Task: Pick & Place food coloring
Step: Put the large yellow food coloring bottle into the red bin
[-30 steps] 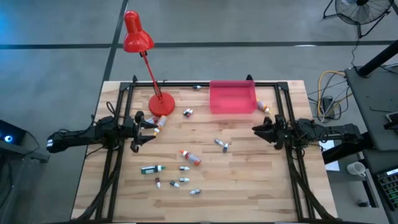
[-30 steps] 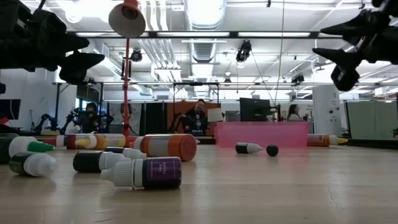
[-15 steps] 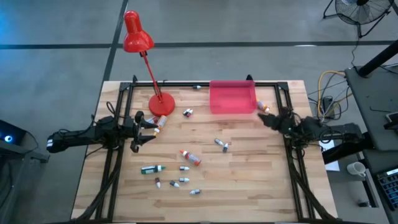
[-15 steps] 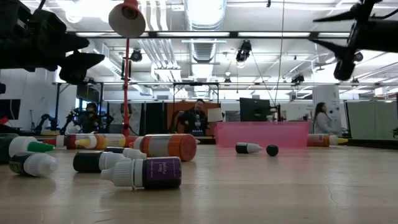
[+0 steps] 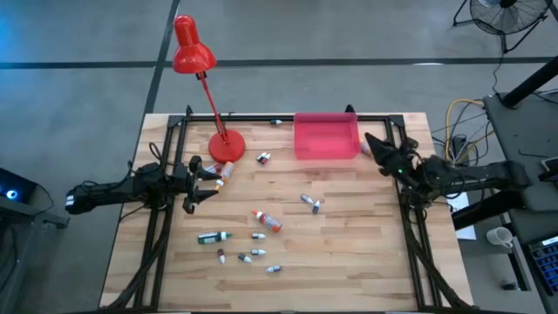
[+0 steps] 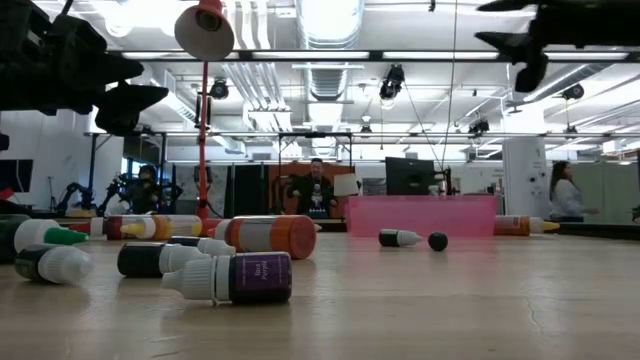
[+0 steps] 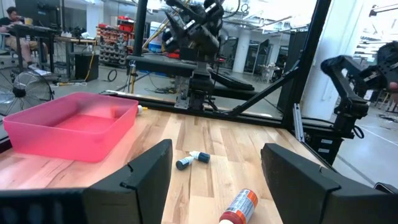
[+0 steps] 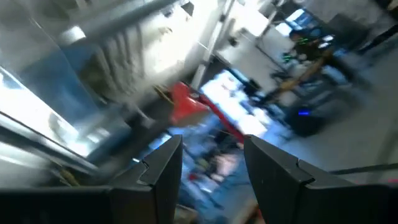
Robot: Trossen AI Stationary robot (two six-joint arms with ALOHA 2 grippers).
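Right gripper (image 5: 370, 141) sits raised beside the pink tray's (image 5: 325, 138) right edge — fingers parted, holding nothing. Left gripper (image 5: 212, 179) waits near the lamp base (image 5: 227, 146), partly open, empty. Food coloring bottles (image 5: 267, 221) lie scattered across the table (image 5: 349, 244) — none in the tray.

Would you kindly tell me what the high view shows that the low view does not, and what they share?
Only the high view shows the lamp's round base and both whole arms, the right tool beside the pink tray. Only the low view shows a purple-labelled bottle close up and people in the room behind. Both show the tray, the red lamp and scattered bottles.
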